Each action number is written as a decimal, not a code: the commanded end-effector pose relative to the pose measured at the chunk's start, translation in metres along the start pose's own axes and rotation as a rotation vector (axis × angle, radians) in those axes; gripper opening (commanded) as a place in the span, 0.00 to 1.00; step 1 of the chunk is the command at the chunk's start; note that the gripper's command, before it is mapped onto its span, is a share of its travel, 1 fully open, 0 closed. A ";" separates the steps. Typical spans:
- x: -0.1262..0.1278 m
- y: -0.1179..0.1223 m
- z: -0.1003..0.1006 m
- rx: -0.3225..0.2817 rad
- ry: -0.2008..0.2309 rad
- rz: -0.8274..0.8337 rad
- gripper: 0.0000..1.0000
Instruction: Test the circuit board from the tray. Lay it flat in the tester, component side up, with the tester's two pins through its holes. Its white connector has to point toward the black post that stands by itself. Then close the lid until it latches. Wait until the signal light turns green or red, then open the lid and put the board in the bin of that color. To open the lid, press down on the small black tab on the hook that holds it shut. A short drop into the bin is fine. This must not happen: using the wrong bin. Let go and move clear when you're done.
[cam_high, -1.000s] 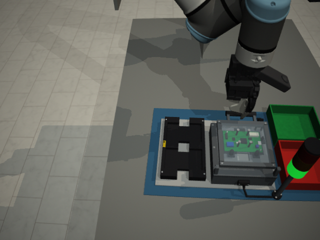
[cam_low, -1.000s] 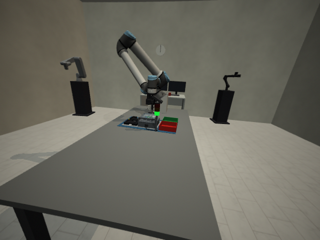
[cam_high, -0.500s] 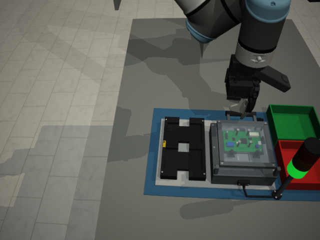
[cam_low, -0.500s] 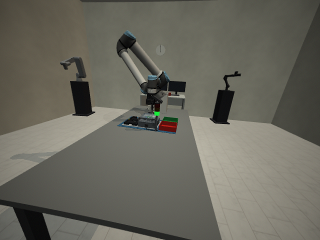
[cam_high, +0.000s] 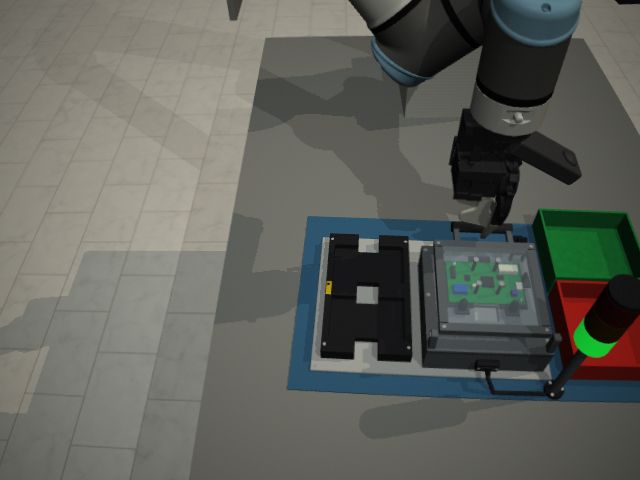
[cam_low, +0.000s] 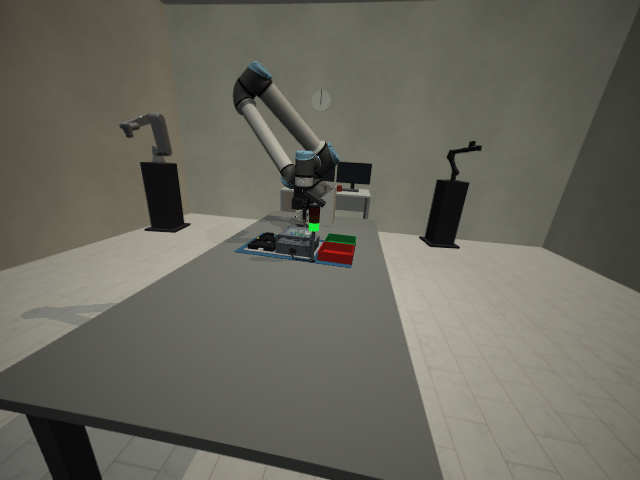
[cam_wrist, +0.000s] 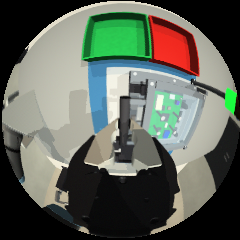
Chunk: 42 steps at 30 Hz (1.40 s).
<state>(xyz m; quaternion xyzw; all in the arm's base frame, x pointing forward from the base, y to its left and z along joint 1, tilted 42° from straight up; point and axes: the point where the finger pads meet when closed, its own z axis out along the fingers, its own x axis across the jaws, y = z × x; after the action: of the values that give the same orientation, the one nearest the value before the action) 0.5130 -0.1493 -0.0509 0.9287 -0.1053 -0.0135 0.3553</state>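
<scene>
The green circuit board lies flat in the dark grey tester, component side up, under the clear lid, which is down. The signal light glows green. My gripper is shut and points down at the tester's far edge, its fingertips on the black hook there. I cannot tell whether the hook still holds the lid.
The black tray sits left of the tester on the blue mat, with no board in it. The green bin and the red bin stand to the right of the tester, close to the light post.
</scene>
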 end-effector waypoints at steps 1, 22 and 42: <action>-0.001 0.000 0.000 0.001 0.000 0.000 0.00; 0.000 0.000 -0.003 0.001 0.002 0.001 0.00; 0.003 0.000 -0.014 0.000 0.005 0.002 0.00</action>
<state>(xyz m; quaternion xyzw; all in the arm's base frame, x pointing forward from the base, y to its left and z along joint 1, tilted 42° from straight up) 0.5141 -0.1447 -0.0454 0.9289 -0.1060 -0.0135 0.3545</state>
